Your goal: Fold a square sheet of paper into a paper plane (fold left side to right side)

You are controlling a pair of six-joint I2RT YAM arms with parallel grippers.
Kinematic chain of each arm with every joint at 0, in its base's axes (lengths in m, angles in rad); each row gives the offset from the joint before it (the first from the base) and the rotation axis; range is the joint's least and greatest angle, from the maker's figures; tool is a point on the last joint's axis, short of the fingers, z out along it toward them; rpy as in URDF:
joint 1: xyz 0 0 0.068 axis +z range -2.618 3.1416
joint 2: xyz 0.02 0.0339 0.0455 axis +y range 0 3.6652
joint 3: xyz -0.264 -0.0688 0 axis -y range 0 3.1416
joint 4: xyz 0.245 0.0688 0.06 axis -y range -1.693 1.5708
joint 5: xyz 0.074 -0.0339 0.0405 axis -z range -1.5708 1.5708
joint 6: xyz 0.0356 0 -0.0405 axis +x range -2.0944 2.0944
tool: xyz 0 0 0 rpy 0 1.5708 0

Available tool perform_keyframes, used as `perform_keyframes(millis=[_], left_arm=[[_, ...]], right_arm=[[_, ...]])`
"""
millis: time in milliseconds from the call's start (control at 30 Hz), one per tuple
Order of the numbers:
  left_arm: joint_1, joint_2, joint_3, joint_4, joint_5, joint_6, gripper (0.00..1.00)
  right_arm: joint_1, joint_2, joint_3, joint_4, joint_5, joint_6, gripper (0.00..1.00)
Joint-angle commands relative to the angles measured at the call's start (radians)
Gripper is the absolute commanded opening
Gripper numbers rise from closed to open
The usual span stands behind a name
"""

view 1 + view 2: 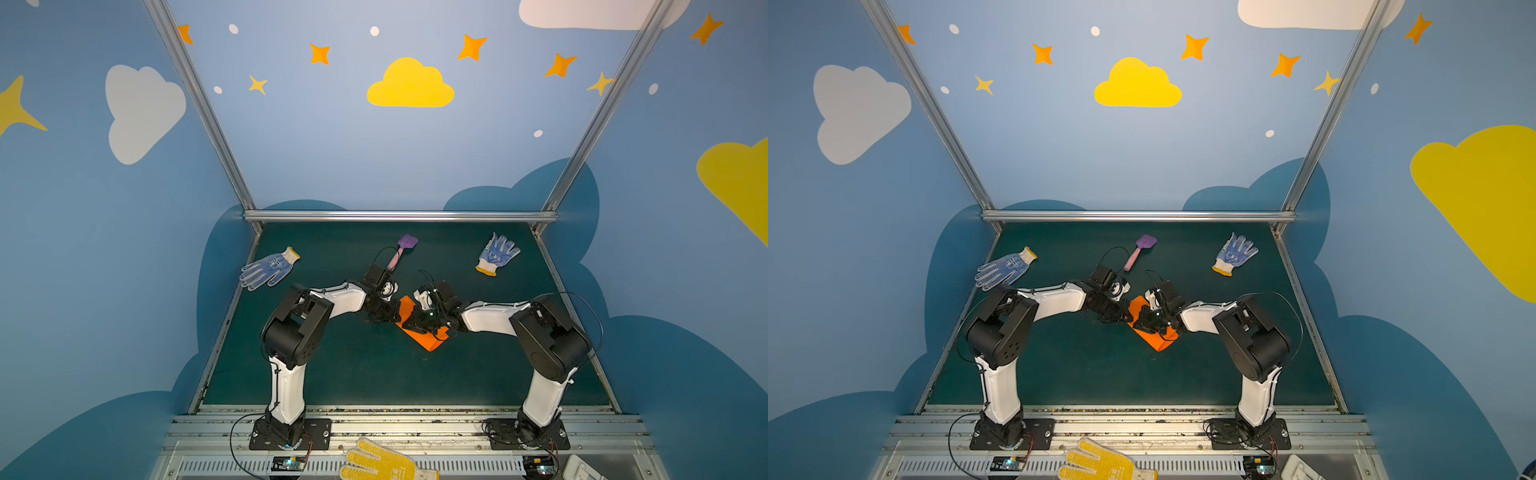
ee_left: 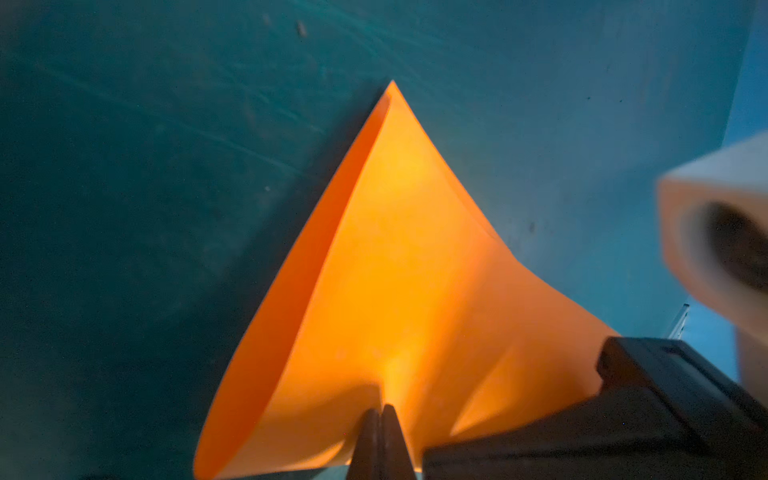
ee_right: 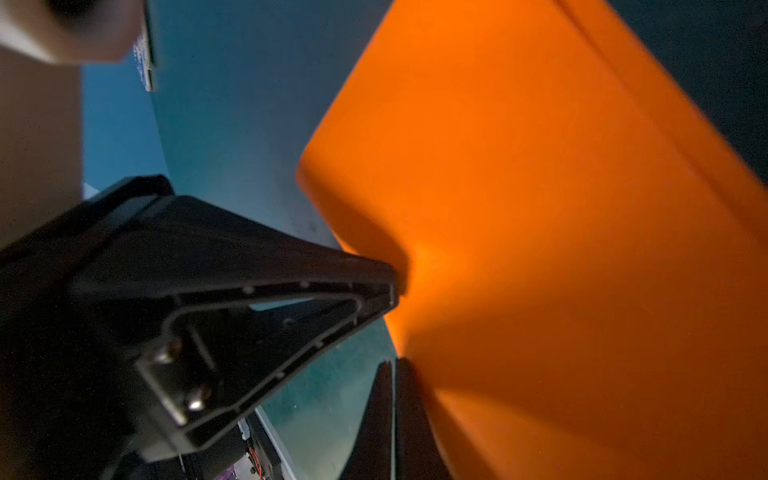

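Left wall [image 1: 104, 249]: blue, with a pale grey cloud and a yellow star painted on. An aluminium post runs down its corner to the back rail [image 1: 399, 215].

Counter [image 1: 353, 365]: dark green mat, matte and faintly scuffed in the left wrist view.

Far left of the mat, by the wall: blue-dotted glove [image 1: 268, 268], lying flat, cuff toward the centre.

Left arm reaches in toward centre. Left claw [image 2: 381, 419]: fingers pressed together, pinching an edge of the square sheet of paper [image 2: 395, 270].

Behind the left wrist: spatula [image 1: 401, 249] with purple head and pink handle, flat on the mat.

Centre: the sheet, bright orange, is folded into at least two layers. Its point rests on the mat and the gripped edge is raised. In both top views it sits between the two wrists, partly hidden by them.

Right claw [image 3: 392, 374]: fingers together, clamped on the same sheet just beside the left claw's tip.

Front rail, off the mat: yellow dotted glove [image 1: 382, 461].

Back wall: blue, with a yellow cloud [image 1: 409, 85], orange stars and white dots.

Right rear of the mat: second blue-dotted glove [image 1: 496, 255], fingers toward the back.

Right wall [image 1: 685, 249]: blue, with a large yellow cloud and a darker blue cloud band low down.
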Motion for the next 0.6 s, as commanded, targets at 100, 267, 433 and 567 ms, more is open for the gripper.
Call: perform_keyframes(millis=[100, 267, 433, 567], left_arm=[[-0.001, 0.034, -0.022, -0.012, -0.026, 0.01, 0.04], [-0.001, 0.034, -0.024, -0.013, -0.03, 0.01, 0.04], [-0.001, 0.036, -0.022, -0.015, -0.029, 0.009, 0.04], [-0.001, 0.032, -0.022, -0.016, -0.03, 0.01, 0.04]], right_arm=[[-0.007, 0.019, -0.021, -0.003, 0.012, -0.003, 0.0], [-0.006, -0.004, -0.075, -0.008, 0.013, -0.019, 0.0], [-0.004, -0.051, -0.139, -0.023, 0.023, -0.035, 0.0], [-0.005, -0.089, -0.195, -0.025, 0.032, -0.039, 0.0]])
